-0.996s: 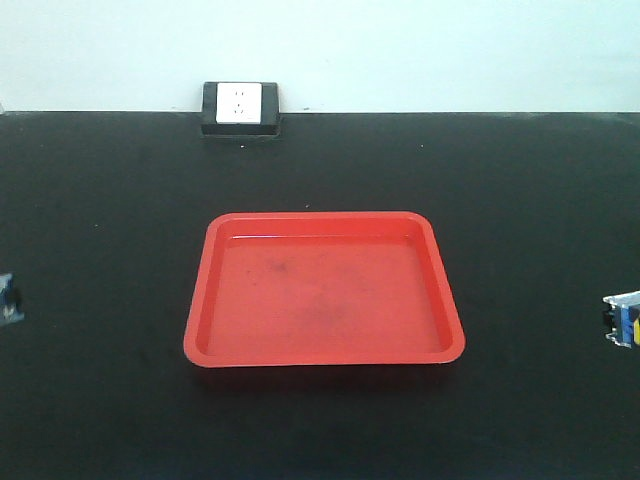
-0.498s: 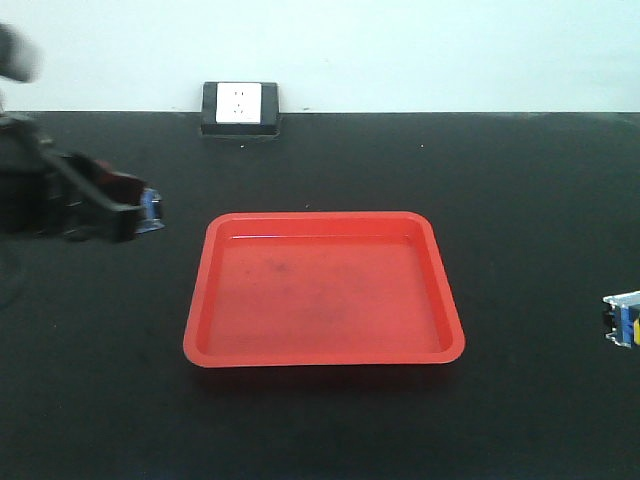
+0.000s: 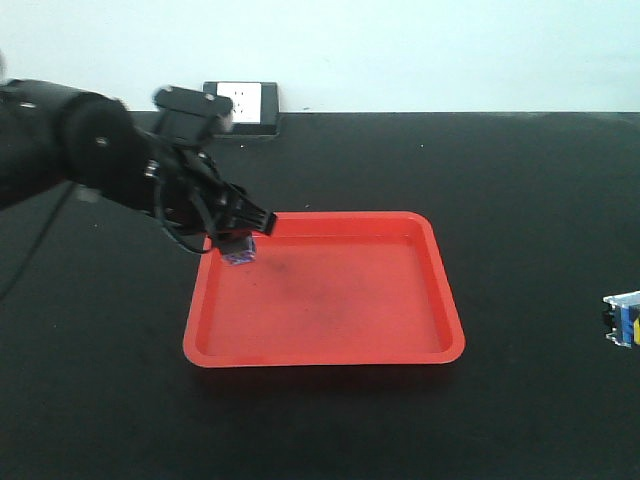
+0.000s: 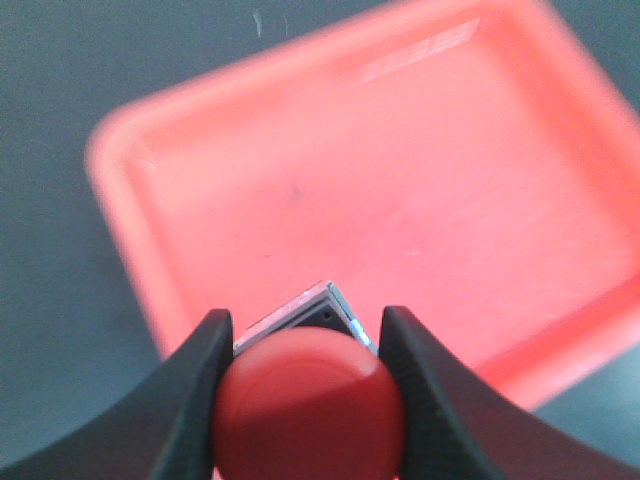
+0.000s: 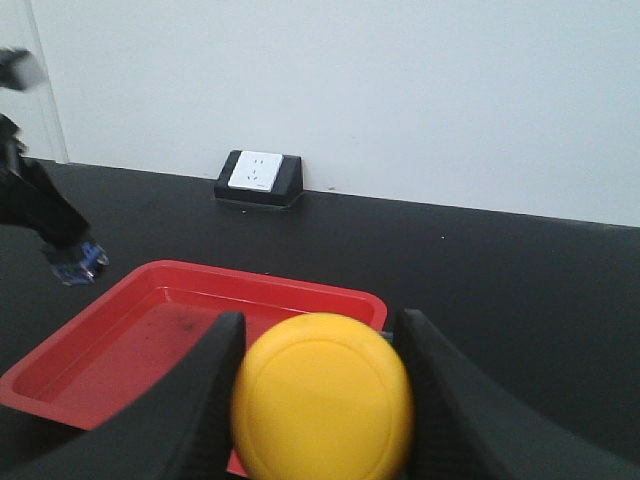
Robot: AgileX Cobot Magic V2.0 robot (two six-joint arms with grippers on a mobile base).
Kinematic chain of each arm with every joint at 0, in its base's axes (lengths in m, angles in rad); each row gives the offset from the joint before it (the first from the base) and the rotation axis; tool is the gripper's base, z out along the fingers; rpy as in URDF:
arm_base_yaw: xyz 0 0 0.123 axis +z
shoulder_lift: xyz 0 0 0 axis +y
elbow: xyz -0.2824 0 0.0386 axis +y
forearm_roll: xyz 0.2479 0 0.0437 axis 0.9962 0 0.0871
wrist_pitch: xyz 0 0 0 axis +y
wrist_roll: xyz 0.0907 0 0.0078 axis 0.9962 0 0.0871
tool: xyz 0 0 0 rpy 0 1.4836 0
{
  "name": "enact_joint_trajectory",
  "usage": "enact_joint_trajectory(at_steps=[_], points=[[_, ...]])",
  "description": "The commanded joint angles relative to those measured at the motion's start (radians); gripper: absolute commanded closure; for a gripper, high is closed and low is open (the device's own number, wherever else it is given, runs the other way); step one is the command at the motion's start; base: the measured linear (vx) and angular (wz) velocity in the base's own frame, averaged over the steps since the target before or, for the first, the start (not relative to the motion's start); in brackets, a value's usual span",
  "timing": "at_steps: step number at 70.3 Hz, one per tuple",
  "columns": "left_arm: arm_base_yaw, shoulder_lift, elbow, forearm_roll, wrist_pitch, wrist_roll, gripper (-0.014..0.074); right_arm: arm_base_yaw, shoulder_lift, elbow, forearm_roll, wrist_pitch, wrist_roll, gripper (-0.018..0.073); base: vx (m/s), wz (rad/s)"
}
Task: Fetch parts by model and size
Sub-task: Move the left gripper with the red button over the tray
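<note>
My left gripper (image 3: 238,243) is shut on the red push-button switch (image 3: 240,251) and holds it over the far left corner of the red tray (image 3: 325,356). In the left wrist view the red mushroom cap (image 4: 308,400) fills the space between the black fingers (image 4: 200,370), with the base's pale edge (image 4: 300,310) above the tray floor (image 4: 400,180). My right gripper (image 5: 318,325) is shut on the yellow push-button switch (image 5: 322,395). Its blue-marked base (image 3: 622,320) shows at the right edge of the front view, away from the tray.
A black box with a white wall socket (image 3: 240,105) sits at the table's back edge, also in the right wrist view (image 5: 258,172). The table top (image 3: 520,180) is black. The left arm (image 3: 80,150) reaches in from the left.
The left arm has swung in from the left edge, carrying the red switch to above the tray's far left corner. The right gripper's switch has stayed at the right edge.
</note>
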Motion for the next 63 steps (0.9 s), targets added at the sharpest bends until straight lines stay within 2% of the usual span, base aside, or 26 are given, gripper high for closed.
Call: enact_joint_trajectory(at_steps=[1,28,38,49,63], points=[[-0.013,0.018,-0.072,-0.016,-0.064,0.0,0.0591,-0.003,0.016,-0.027,-0.005,-0.082,-0.004,0.0564,0.0,0.0],[-0.011,0.193,-0.128,-0.014,-0.087,-0.007,0.0573,-0.003,0.016,-0.027,-0.005,-0.082,-0.004,0.0564,0.0,0.0],[-0.011,0.22,-0.128,0.016,-0.094,-0.008,0.0558,-0.003,0.016,-0.027,-0.005,-0.082,-0.004,0.0564,0.0,0.0],[-0.011,0.222,-0.126,0.073,-0.097,-0.016,0.0496,-0.003,0.016,-0.027,-0.005,-0.082,-0.004,0.0564,0.0,0.0],[-0.011,0.238,-0.126,0.073,-0.09,-0.016,0.0392,-0.003,0.016,-0.027,-0.005,-0.082,-0.004,0.0564,0.0,0.0]])
